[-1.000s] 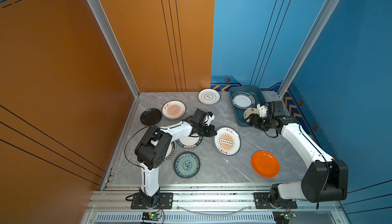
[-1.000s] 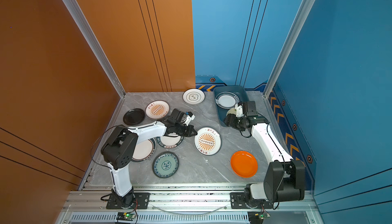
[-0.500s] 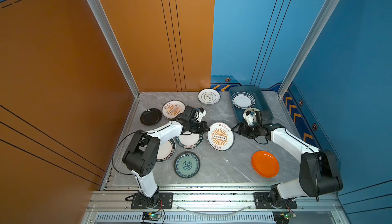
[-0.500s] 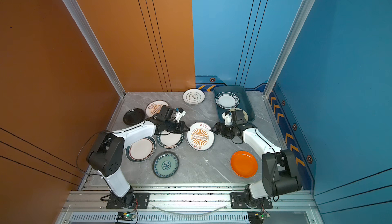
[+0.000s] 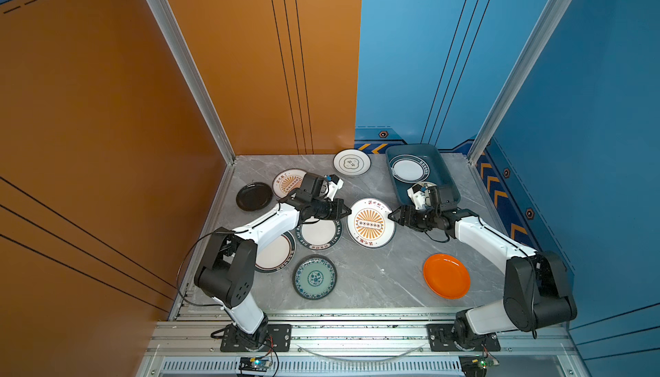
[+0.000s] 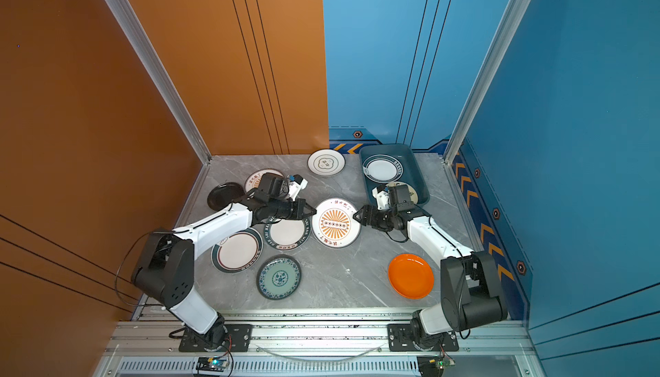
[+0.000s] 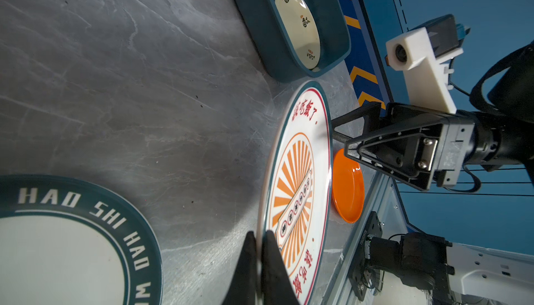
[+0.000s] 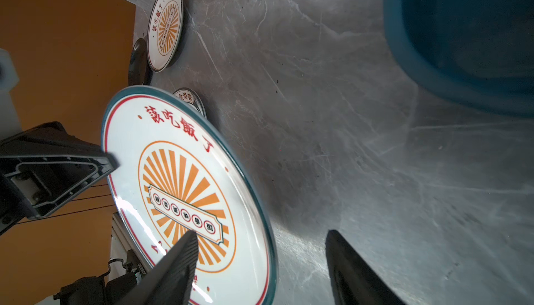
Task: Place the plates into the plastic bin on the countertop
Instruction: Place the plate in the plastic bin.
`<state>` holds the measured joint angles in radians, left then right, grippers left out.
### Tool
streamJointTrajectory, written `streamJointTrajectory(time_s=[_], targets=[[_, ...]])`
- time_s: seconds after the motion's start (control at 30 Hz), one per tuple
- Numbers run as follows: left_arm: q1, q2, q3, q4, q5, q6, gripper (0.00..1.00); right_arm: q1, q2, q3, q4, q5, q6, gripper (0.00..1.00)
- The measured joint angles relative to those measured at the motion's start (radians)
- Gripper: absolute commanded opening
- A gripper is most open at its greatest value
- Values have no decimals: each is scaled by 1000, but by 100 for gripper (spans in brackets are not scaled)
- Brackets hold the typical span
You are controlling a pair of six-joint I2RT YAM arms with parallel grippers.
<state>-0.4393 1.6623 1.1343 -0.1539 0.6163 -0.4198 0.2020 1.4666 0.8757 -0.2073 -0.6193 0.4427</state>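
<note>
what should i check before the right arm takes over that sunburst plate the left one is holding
1. Left gripper shut on the sunburst plate at its rim: ok.
2. Right gripper open: ok.
3. Plate's opposite rim between the right fingers, as the right wrist view shows: ok.
4. Plate lifted off the countertop, tilted, shadow beneath: ok.
5. Bare floor in the bin: not ok. A green-rimmed plate and a cream plate cover most of it, so expect to stack.
</note>
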Motion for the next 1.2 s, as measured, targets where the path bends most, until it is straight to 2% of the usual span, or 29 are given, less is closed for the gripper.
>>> streamJointTrajectory(time_s=[0.23,0.43,0.87,1.07,1.2], targets=[[2,-2,0,0,19,-16,0,0,47,-55,124,-100,20,65],[3,-10,0,3,26,-24,0,0,85,-77,245,-194,62,51],[31,-11,-1,-18,9,-38,0,-9,141,-92,457,-357,177,2],[36,-11,-2,-23,9,-34,0,-13,140,-93,487,-383,217,0],[33,-11,-2,-21,6,-35,37,-10,137,-91,486,-374,220,0]])
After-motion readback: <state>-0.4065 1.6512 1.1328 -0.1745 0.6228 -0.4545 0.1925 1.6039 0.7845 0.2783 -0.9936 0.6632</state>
